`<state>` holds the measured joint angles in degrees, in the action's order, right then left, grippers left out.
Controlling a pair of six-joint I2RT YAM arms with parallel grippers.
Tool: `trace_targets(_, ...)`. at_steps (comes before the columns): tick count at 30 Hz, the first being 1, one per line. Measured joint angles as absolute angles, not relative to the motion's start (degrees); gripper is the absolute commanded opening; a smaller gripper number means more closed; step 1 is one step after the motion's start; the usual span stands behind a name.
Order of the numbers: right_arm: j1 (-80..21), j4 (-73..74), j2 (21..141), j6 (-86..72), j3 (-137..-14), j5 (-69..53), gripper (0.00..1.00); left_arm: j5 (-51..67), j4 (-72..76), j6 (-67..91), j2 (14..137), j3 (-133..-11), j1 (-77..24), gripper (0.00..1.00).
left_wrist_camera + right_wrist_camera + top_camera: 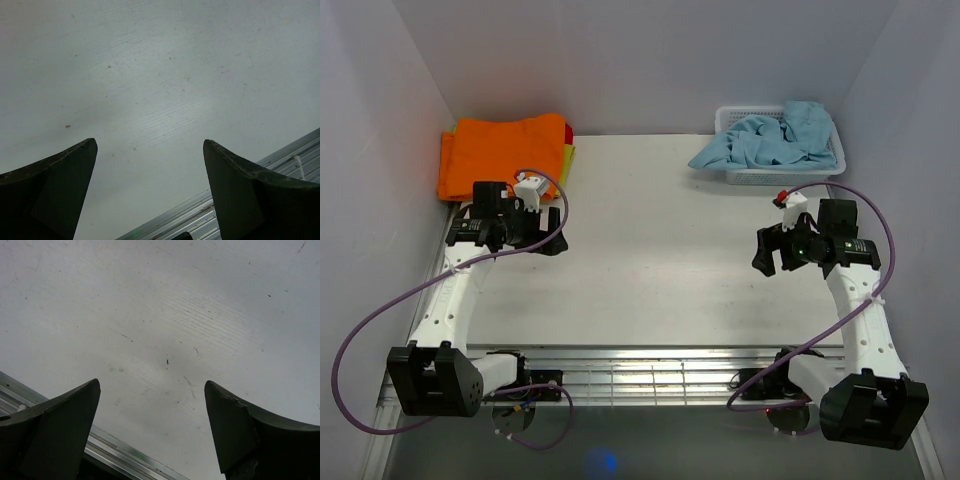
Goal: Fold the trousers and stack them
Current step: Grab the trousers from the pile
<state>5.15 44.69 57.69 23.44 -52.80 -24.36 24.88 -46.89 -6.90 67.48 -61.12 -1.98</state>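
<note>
The light sky-blue trousers lie crumpled in a white basket at the back right, one part hanging over its left rim onto the table. My left gripper is open and empty over the left side of the table; in the left wrist view only bare tabletop lies between its fingers. My right gripper is open and empty at the right side, in front of the basket; the right wrist view shows bare tabletop too. The trousers show in neither wrist view.
A bright orange folded garment lies at the back left on yellow and red cloths. White walls close the table on three sides. A metal rail runs along the near edge between the arm bases.
</note>
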Motion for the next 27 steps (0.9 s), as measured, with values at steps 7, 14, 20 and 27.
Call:
trace_targets(7,5.1,42.6,67.9,19.6,-64.7,-23.4,0.90,24.9,-44.9,-6.0,68.0,-62.4,-2.0,0.98)
trace_targets(14,5.1,32.2,91.4,12.4,-91.9,-17.5,0.90,24.9,-43.4,-4.1,70.4,-67.5,-2.0,0.98)
trace_targets(20,5.1,26.5,110.1,4.1,-110.0,-12.3,0.91,24.9,-42.3,-1.9,71.1,-68.7,-2.0,0.98)
trace_targets(27,5.1,23.3,126.6,0.4,-118.5,-8.4,0.91,24.8,-41.7,-1.2,71.0,-67.2,-2.0,0.98)
